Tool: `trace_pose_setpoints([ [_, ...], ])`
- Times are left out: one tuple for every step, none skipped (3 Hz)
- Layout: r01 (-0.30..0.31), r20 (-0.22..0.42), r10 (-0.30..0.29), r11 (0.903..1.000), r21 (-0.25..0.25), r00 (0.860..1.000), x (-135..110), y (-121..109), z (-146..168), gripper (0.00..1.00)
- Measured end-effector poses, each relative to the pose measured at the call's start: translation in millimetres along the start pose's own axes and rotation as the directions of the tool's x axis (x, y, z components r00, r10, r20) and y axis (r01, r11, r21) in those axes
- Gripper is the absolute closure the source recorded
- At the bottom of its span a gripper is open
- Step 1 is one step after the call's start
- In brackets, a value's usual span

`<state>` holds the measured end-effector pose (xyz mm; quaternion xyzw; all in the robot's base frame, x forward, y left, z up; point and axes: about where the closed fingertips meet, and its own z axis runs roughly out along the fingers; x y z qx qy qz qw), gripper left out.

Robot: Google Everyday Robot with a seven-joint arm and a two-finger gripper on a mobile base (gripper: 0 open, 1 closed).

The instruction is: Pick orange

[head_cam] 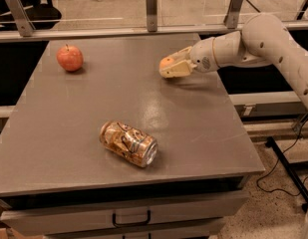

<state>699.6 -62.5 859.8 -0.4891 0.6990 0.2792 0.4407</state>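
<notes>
At the far left of the grey worktop (59, 128), near its back edge, a red apple (70, 58) is seen standing upright with its stem pointing up. Further right and well towards the front edge, a gold-brown printed drink can (128, 143) is found lying on its side, its silver end turned towards the front right. Below the front edge, a dark drawer handle (131, 218) is seen.

To the right of centre, near the back edge, the orange (166, 61) is seen resting on the worktop, well apart from both the apple and the can. Only its left part is shown, since the rest is covered by the claw (166, 66), which is brought in low from the right and set about the fruit. Whether the claw is clamped on the orange or only placed around it cannot be told.

Behind the claw, the white arm (263, 41) is seen stretching to the right edge of the view, beyond the worktop's side. On the floor at the lower right, a black cable (284, 169) is seen.
</notes>
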Motion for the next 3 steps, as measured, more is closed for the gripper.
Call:
trace_pose_setpoints([
  [0.031, 0.059, -0.026, 0.9959, -0.085, 0.998, -23, 28, 0, 0.87],
  [0.092, 0.172, -0.051, 0.9666, -0.239, 0.984, -59, 76, 0, 1.0],
  [0.112, 0.247, -0.033, 0.9419, -0.317, 0.968, -77, 93, -9, 1.0],
])
